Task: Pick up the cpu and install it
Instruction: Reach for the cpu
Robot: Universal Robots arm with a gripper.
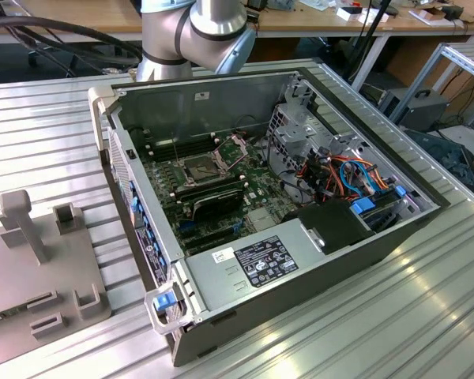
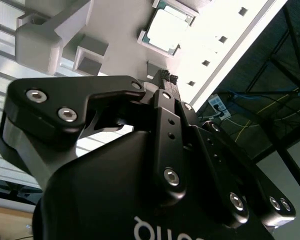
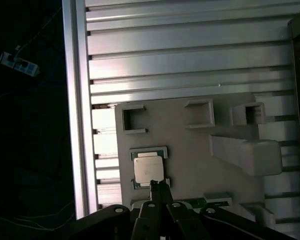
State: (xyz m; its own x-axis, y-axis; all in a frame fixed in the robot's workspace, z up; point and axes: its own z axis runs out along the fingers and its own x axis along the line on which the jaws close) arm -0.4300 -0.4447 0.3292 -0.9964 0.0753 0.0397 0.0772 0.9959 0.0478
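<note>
The cpu (image 3: 149,167) is a small pale square chip lying flat in a framed nest on the grey fixture plate (image 3: 190,150). In the second wrist view the cpu (image 2: 165,30) lies just beyond the fingertips. My gripper (image 3: 158,186) hovers above the plate at the cpu's near edge, its thin black fingers pressed together, shut and holding nothing. The gripper (image 2: 165,77) looks the same in the second wrist view. In the exterior view the motherboard's socket (image 1: 203,168) stands with its metal frame (image 1: 234,147) hinged up, inside the open computer case (image 1: 300,260).
The fixture plate (image 1: 31,264) sits at the exterior view's left on the ribbed aluminium table (image 1: 426,316), with a tall post (image 1: 25,221) and several raised holders. The arm's base (image 1: 193,31) stands behind the case. Cables (image 1: 347,178) and a power supply (image 1: 253,264) fill the case.
</note>
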